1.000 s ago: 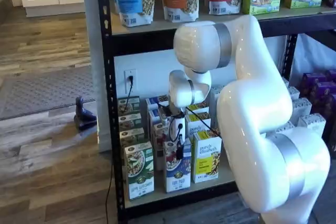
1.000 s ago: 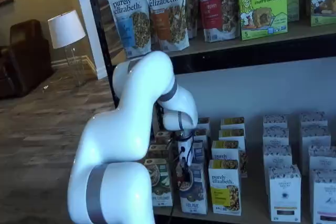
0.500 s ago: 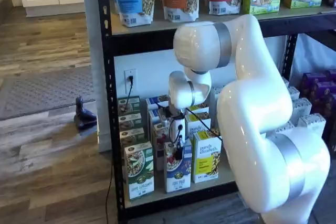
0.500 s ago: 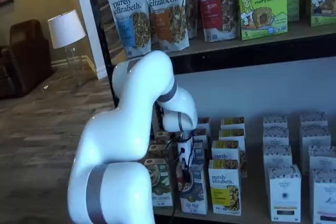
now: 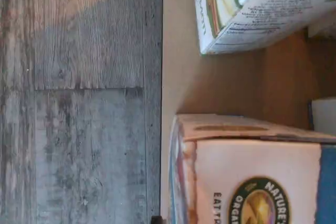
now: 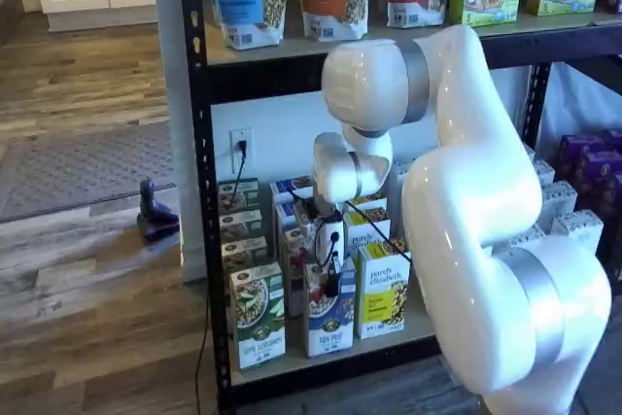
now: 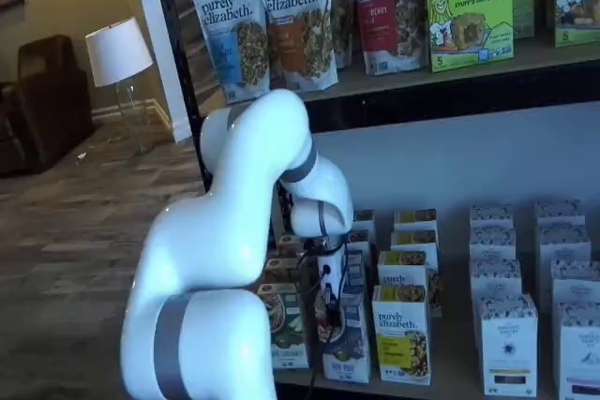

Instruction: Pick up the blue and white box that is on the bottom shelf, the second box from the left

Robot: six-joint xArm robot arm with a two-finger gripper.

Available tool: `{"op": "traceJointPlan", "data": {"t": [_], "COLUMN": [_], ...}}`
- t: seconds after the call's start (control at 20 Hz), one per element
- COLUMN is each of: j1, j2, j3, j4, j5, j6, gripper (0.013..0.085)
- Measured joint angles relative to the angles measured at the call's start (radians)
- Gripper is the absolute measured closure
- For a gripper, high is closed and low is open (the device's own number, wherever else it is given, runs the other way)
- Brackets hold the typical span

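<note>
Wood-plank floor, black rack. Bottom shelf (image 6: 321,355): blue box (image 6: 328,310) stands at the near edge, between green carton (image 6: 258,316) and yellow carton (image 6: 381,289). Gripper (image 6: 331,277) at its top, fingers clamped on the blue box; both shelf views agree.

Soft even indoor light; wrist view blurred; shelf views slightly grainy

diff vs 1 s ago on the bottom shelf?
The black-fingered gripper has closed in on the top of the upright blue and white cereal box; in both shelf views that box still stands upright, its foot in the same spot. Not lifted: it stands on the tan bottom shelf. The green-and-white carton and the yellow carton stayed put.
</note>
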Motion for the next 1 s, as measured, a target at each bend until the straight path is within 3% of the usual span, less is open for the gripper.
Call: {"op": "traceJointPlan", "data": {"t": [0.2,0.25,0.35,0.75,0.9,1.0], "j1": [-0.001,-0.001,-0.001,0.002,0.004,0.004], "j2": [-0.001,-0.002,-0.003,-0.012,-0.019,-0.023], "j3": [0.002,0.002,0.004,0.017,0.028,0.035], "j4": [0.011,0.012,0.014,0.022,0.032,0.025], "j5": [0.001,0.001,-0.001,-0.009,-0.015,-0.023], "j6": [-0.01,-0.011,-0.012,-0.016,-0.024,-0.018], "gripper": [0.041,0.041,0.049,0.049,0.057,0.057]}}
